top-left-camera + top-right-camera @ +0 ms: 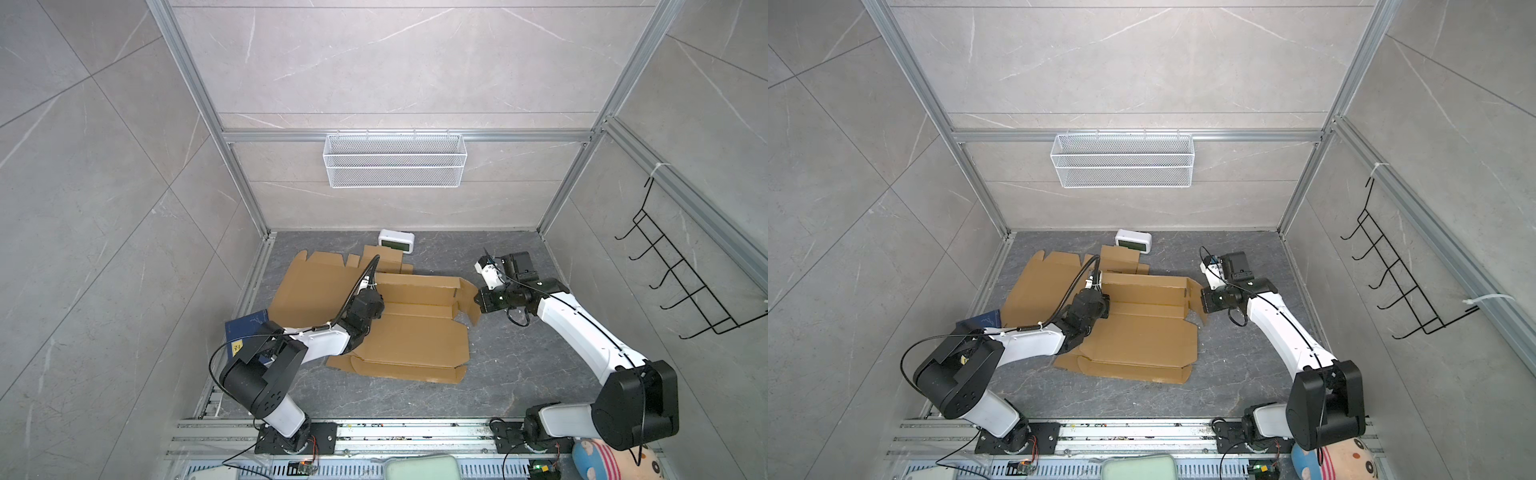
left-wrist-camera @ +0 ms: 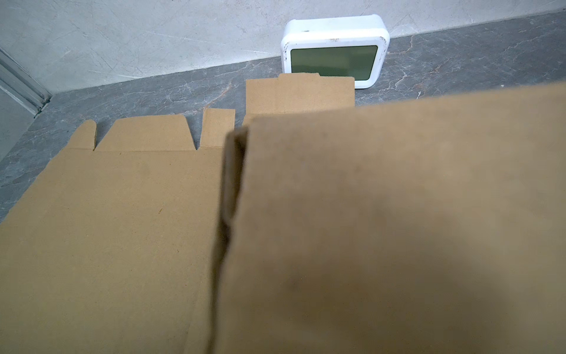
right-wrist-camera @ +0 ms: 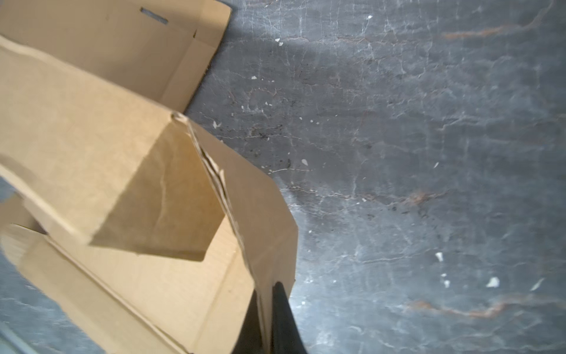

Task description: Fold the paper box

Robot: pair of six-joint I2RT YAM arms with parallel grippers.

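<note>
So, the paper box (image 1: 415, 328) sits mid-table, half formed. Its long back wall is up, its front panels are flat, and it lies partly over a 2nd flat cardboard sheet (image 1: 316, 286). The right gripper (image 3: 268, 295) has its fingers clamped on the edge of the side flap (image 3: 269, 220) at the box's right end, with the flap lifted off the table. The left gripper (image 1: 374, 308) is down at the box's left end with its fingers together. Can't tell if it's pinching cardboard, since its camera is just full of brown wall.

My take: swing the flap along its crease rather than tugging outward, pin the left end so nothing skates, and get the inner tab (image 3: 159, 199) inside first. It's thin board, so it'll probably buckle if forced.

The surface is a dark grey marbled tabletop (image 1: 519, 365), smooth and likely slippery. Around it are grey tile walls, with a white clock (image 1: 396, 241) just behind the cardboard. A blue book (image 1: 243, 336) sits by the left arm, a wire basket (image 1: 395, 160) is on the back wall, and a black hook rack (image 1: 685, 282) is on the right.
</note>
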